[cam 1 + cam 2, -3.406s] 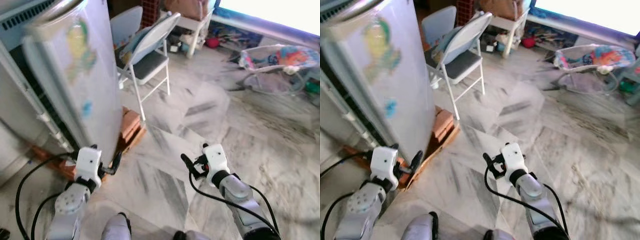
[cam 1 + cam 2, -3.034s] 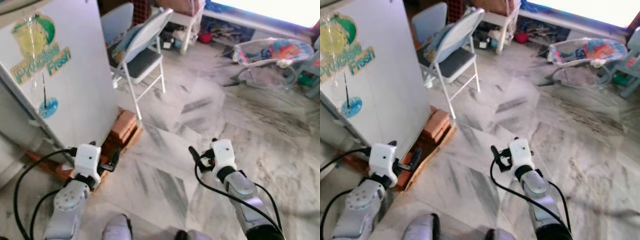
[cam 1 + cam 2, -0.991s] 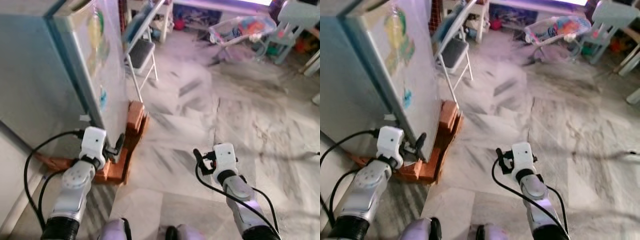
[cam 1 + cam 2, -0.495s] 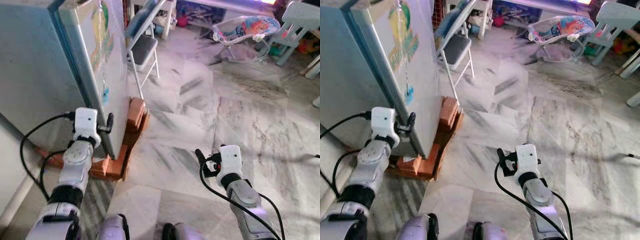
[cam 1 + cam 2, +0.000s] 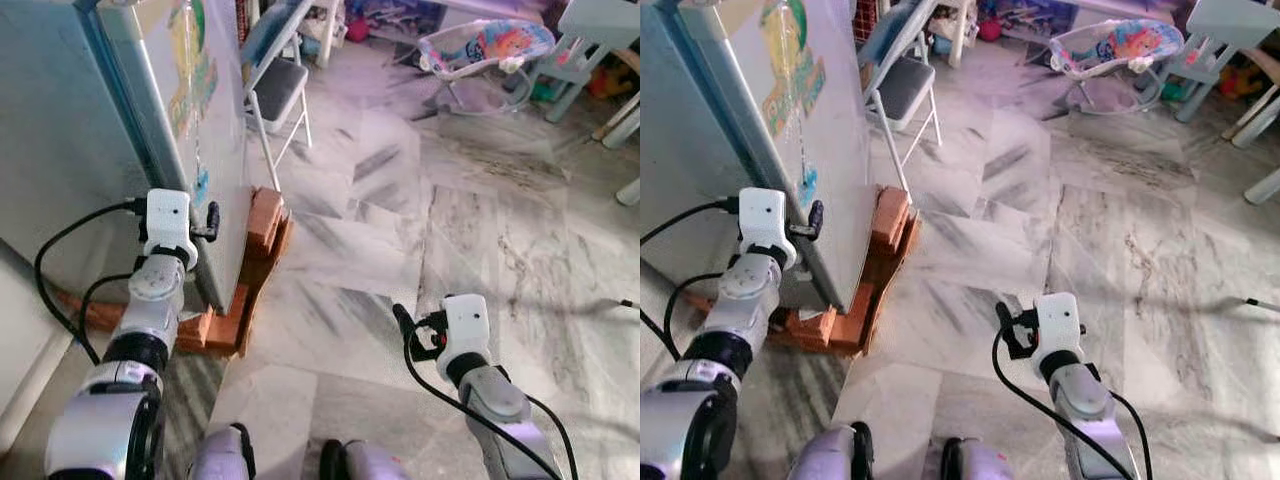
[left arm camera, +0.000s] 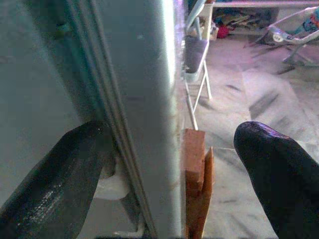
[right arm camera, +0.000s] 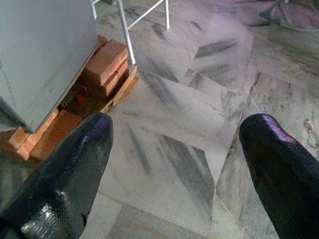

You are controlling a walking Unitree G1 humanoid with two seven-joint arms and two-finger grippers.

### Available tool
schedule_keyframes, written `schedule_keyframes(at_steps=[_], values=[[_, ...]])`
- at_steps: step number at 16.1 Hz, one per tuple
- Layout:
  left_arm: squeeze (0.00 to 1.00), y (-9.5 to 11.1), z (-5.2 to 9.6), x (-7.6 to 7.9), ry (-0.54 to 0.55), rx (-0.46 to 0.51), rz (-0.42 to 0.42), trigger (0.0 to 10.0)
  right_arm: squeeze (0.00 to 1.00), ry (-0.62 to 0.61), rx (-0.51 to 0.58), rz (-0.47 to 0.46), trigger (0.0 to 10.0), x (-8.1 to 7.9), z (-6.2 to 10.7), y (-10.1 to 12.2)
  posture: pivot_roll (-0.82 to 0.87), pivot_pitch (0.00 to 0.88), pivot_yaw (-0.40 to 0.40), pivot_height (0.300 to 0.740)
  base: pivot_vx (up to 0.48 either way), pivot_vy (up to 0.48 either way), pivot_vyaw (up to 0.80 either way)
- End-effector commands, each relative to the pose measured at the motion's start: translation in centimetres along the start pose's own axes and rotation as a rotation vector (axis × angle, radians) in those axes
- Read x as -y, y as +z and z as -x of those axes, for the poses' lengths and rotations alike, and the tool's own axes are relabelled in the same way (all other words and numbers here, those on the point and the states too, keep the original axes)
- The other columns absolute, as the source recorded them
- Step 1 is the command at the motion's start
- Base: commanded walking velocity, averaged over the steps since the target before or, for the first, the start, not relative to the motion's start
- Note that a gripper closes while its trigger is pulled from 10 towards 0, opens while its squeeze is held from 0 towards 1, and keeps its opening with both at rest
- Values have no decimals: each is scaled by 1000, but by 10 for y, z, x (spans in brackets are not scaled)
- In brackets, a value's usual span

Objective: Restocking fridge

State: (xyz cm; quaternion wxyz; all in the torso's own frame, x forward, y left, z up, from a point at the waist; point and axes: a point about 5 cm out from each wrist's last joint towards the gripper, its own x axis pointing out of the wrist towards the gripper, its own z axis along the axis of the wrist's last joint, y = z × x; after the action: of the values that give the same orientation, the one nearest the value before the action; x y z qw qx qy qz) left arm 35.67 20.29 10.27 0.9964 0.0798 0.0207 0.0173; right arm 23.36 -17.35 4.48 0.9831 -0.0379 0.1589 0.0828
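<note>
The grey fridge (image 5: 70, 130) stands at my left, its door (image 5: 190, 120) carrying a green and yellow sticker. My left gripper (image 5: 208, 222) is raised to the door's lower front edge. In the left wrist view its fingers (image 6: 60, 174) stand open on both sides of that edge (image 6: 149, 99), one at the seam by the door seal, the other on the outer side. I cannot tell whether they touch the door. My right gripper (image 5: 402, 325) hangs low over the marble floor, open with nothing between its fingers (image 7: 279, 164).
The fridge rests on red bricks (image 5: 262, 225) and boards that stick out onto the floor. A white folding chair (image 5: 275, 85) stands just beyond the door. A baby bouncer (image 5: 480, 45) and pale plastic furniture (image 5: 600, 30) are at the far right. Marble floor (image 5: 400, 220) lies open ahead.
Over the last second my left gripper rose from near the bricks to the door's edge. My right arm stayed low. The head view turned and shifted.
</note>
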Motion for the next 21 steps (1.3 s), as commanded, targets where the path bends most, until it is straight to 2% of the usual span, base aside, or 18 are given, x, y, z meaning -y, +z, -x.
schedule_keyframes(at_steps=[1,2,3,6,8,10,11,12,13,14,15,16,17,18,20,21], values=[[0,5,-4,6,-14,11,4,10000,0,12,-38,31,10000,5,6,-5,-18,149,-110,740,0,0,0],[0,9,-6,13,-43,24,-4,10000,0,36,-53,26,10000,5,9,-8,-19,147,-111,740,0,0,0],[0,17,-9,26,-103,53,-15,10000,0,57,-88,39,10000,9,13,-14,-19,147,-111,740,0,0,0],[0,34,-17,47,-165,97,-5,10000,0,31,-117,39,10000,19,15,-19,-21,145,-112,740,0,0,0],[0,38,-19,53,-178,100,-12,10000,0,34,-117,36,10000,17,13,-18,-28,137,-106,740,0,0,0],[0,48,-22,68,-226,120,15,10000,0,68,-142,28,10000,13,15,-22,-22,138,-107,740,0,0,0],[0,62,-16,107,-407,191,-2,10000,0,86,-163,35,10000,11,17,-26,-12,138,-110,740,0,0,0],[0,76,2,160,-651,271,1,10000,0,98,-176,37,10000,10,18,-29,-5,139,-113,740,0,0,0],[0,86,28,205,-860,338,6,10000,0,106,-179,38,10000,9,17,-30,4,136,-116,740,0,0,0],[0,101,71,255,-1121,436,28,10000,0,119,-177,39,10000,6,14,-29,1,130,-116,740,0,0,0],[0,105,90,272,-1225,464,33,10000,0,127,-165,39,10000,3,9,-26,-7,126,-111,740,0,0,0],[0,103,91,275,-1237,465,18,10000,0,127,-155,39,10000,2,7,-23,-5,122,-108,740,0,0,0],[0,98,83,270,-1211,458,-20,10000,0,124,-150,35,10000,2,5,-22,-3,121,-104,740,0,0,0],[0,93,66,255,-1125,412,-12,10000,0,121,-152,34,10000,2,5,-23,3,120,-100,740,0,0,0],[0,78,42,215,-981,348,-27,10000,0,122,-156,34,10000,2,4,-25,16,118,-95,740,0,0,0],[0,51,31,172,-854,251,-44,10000,0,126,-148,29,10000,-1,2,-24,18,117,-93,740,0,0,0]])
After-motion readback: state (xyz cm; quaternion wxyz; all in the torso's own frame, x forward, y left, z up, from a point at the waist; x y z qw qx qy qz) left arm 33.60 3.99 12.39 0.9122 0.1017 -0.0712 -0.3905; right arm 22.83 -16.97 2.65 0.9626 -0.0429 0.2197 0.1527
